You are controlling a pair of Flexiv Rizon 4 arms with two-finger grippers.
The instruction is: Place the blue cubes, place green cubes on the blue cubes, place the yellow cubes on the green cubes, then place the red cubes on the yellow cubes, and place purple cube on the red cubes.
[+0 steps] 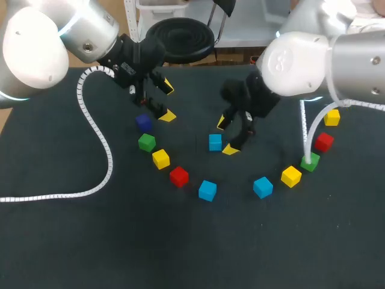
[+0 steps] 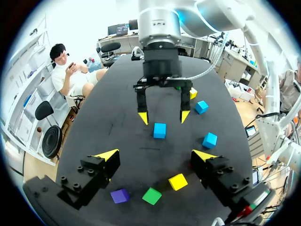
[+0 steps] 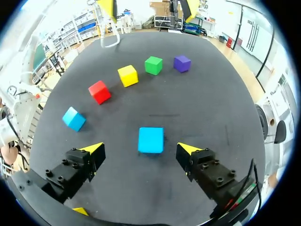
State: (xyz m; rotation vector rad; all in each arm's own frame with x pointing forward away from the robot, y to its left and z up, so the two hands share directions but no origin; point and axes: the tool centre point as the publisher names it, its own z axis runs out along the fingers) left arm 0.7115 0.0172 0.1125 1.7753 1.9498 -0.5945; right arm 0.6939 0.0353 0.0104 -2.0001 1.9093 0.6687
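Blue cube (image 3: 151, 140) at the table's middle is what the right gripper (image 1: 226, 136) is about to leave. My reading is that the first step, setting out the blue cubes, is only beginning, since nothing is stacked yet.

The right gripper's fingers are spread wide and hold nothing. In the right wrist view the cube lies just ahead of the yellow tips, centred on the gap between them and touching neither. Its faces look roughly square to the fingers. The left wrist view shows those tips hanging a little above the table, close by the cube.

The next move probably calls for moving the right gripper away to the right, leaving the middle cube where it stands.

A second blue cube (image 1: 207, 190) and a third blue cube (image 1: 263, 187) lie apart in the arc of loose cubes. The left gripper (image 2: 156, 155) is likewise wide open and empty, with the purple cube (image 2: 120, 196), a green cube (image 2: 151, 196) and a yellow cube (image 2: 178, 181) on the table under it.
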